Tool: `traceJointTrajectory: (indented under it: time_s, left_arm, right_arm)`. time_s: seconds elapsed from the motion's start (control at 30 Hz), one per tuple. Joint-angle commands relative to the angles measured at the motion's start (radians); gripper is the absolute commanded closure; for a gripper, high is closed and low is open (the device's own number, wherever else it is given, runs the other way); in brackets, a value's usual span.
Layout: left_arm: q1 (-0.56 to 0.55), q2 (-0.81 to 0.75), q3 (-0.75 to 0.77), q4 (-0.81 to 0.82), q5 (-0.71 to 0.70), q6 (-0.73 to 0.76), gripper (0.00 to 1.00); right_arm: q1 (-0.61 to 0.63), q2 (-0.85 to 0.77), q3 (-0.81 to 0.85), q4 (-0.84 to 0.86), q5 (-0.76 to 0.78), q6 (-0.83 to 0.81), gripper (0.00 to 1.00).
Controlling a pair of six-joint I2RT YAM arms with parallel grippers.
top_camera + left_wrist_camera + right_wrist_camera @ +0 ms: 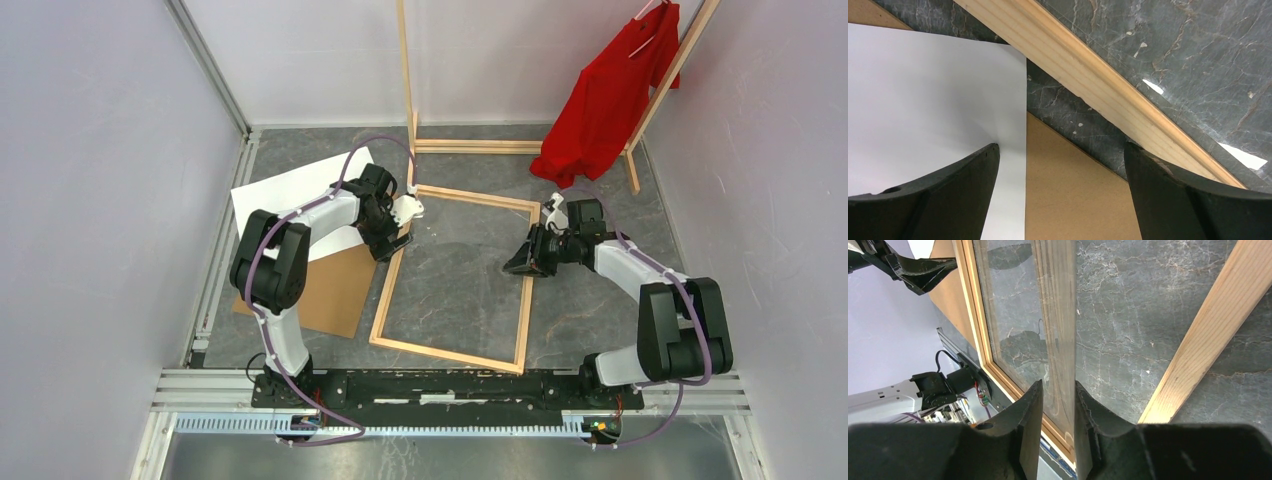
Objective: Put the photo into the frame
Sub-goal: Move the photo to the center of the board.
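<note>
The frame of light wood lies flat on the dark marble floor. The photo lies white side up, left of the frame, partly over the brown backing board. My left gripper is open and empty, hovering by the frame's left rail. In the left wrist view the gripper spans the photo's edge, the board and the rail. My right gripper is shut on the frame's right rail, which fills the gap between its fingers.
A tall wooden clothes rack with a red shirt stands at the back. Pale walls close in on left and right. The arm bases sit on a rail at the near edge. Another light wooden bar shows right of my right fingers.
</note>
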Motion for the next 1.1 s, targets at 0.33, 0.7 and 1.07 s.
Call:
traceJointTrajectory:
  time_s: [0.33, 0.7, 1.07]
  left_arm:
    - [0.001, -0.035, -0.002, -0.002, 0.018, 0.028, 0.00]
    - [0.001, -0.026, -0.007, 0.001, 0.010, 0.028, 0.00]
    - [0.002, -0.027, -0.012, 0.001, 0.010, 0.028, 0.00]
  right_arm:
    - [0.001, -0.125, -0.096, 0.272, -0.024, 0.076, 0.92]
    - [0.002, -0.180, -0.190, 0.416, -0.054, 0.113, 1.00]
    - [0.001, -0.190, -0.251, 0.535, -0.072, 0.188, 1.00]
